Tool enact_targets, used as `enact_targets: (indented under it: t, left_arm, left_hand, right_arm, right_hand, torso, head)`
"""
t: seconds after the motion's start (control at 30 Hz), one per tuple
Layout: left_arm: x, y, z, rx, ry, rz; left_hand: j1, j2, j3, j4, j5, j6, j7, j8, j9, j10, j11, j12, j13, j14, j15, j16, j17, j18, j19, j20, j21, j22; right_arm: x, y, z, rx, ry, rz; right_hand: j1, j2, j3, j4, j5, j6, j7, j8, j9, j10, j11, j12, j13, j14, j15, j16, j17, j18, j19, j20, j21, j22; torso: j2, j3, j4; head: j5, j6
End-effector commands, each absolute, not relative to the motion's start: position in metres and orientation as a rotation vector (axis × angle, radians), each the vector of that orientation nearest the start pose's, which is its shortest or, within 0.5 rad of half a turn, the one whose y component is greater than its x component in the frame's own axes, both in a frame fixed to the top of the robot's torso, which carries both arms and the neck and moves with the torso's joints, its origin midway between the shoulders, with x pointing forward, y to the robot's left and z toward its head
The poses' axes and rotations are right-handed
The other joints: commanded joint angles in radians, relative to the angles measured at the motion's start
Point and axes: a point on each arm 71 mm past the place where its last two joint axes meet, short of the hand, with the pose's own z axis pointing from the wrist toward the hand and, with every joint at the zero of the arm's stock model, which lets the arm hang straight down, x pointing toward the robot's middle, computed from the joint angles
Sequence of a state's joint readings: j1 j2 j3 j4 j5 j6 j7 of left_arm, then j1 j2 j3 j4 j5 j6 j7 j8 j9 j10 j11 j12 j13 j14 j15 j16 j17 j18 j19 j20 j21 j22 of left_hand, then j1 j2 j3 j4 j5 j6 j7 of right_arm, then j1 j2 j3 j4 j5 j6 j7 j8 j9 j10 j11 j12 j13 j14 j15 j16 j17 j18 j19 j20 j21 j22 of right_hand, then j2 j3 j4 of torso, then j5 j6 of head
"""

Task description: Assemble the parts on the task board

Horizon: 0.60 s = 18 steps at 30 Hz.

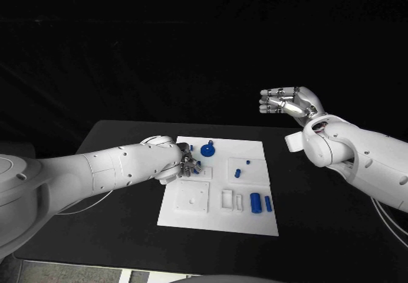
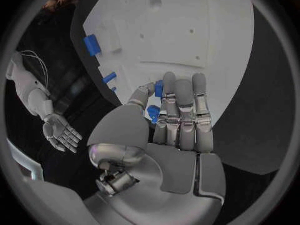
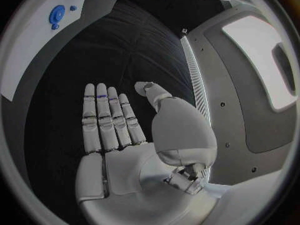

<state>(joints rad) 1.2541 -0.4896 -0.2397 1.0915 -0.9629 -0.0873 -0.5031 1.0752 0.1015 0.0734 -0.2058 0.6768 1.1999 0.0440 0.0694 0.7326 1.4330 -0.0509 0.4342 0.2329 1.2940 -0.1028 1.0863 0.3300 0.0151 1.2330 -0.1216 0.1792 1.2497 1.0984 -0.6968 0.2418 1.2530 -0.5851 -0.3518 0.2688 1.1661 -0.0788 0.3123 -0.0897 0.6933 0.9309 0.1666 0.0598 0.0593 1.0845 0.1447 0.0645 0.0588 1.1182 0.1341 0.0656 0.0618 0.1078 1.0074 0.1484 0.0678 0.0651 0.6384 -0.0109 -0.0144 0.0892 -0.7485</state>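
Observation:
The white task board lies mid-table. On it are a round blue knob, two small blue pegs, a thick blue cylinder and a slimmer one. My left hand is low over the board's left side. In the left wrist view its thumb and a finger pinch a small blue part, with the other fingers straight over the board. My right hand hangs high, right of the board and beyond its far edge, holding nothing. Its fingers are stretched out.
The black table runs round the board. White raised blocks and recessed frames sit on the board's near half. More blue parts lie near the board's edge. The knob is far from my right hand.

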Motion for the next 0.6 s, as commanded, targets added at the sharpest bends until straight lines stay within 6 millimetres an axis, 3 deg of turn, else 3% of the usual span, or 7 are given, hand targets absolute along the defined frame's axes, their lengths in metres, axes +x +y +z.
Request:
enact_targets:
  t: [0.03, 0.1, 0.6]
  left_arm:
    - [0.5333, 0.1704, -0.2748, -0.310, 2.248, -0.259]
    - [0.5330, 0.1709, -0.2752, -0.305, 2.256, -0.252]
    - [0.5329, 0.1731, -0.2766, -0.300, 2.281, -0.226]
  left_hand:
    - [0.011, 0.002, 0.082, -0.075, 0.001, 0.058, -0.056, 0.004, 0.249, 0.008, -0.013, 0.004, 0.001, 0.002, -0.003, -0.001, -0.001, -0.015, 0.008, 0.000, -0.004, 0.001]
    - [0.012, 0.002, 0.081, -0.075, -0.001, 0.059, -0.056, 0.003, 0.247, 0.009, -0.013, 0.004, 0.000, 0.002, -0.003, -0.001, -0.002, -0.015, 0.022, 0.001, -0.035, 0.021]
    - [0.012, 0.002, 0.081, -0.075, 0.000, 0.059, -0.056, 0.003, 0.247, 0.008, -0.013, 0.003, 0.000, 0.001, -0.003, -0.001, -0.002, -0.015, 0.022, 0.001, -0.036, 0.023]
  right_arm:
    - [0.5475, -0.2196, -0.1493, 0.702, 1.347, 1.286]
    - [0.5474, -0.2190, -0.1493, 0.701, 1.348, 1.289]
    - [0.5474, -0.2191, -0.1497, 0.699, 1.348, 1.289]
  right_hand:
    - [-0.007, 0.002, 0.002, -0.006, 0.007, -0.006, -0.001, -0.001, -0.001, -0.008, 0.001, -0.004, -0.001, -0.002, 0.004, -0.003, -0.001, 0.010, -0.006, -0.001, 0.000, -0.001]
    - [-0.007, 0.002, 0.002, -0.006, 0.007, -0.006, -0.001, -0.001, -0.001, -0.008, 0.001, -0.004, -0.001, -0.002, 0.004, -0.003, -0.001, 0.010, -0.006, -0.001, 0.000, -0.001]
    - [-0.007, 0.003, 0.003, -0.007, 0.007, -0.001, -0.002, -0.001, 0.000, -0.008, 0.001, -0.004, -0.001, -0.003, 0.004, -0.003, -0.001, 0.010, -0.006, -0.001, 0.000, -0.001]
  torso:
    - [0.001, 0.0002, -0.0006]
    - [0.001, 0.0001, -0.0011]
    - [0.002, 0.0001, -0.0013]
  head:
    - [0.002, -0.002]
    - [0.002, -0.003]
    - [0.000, -0.005]
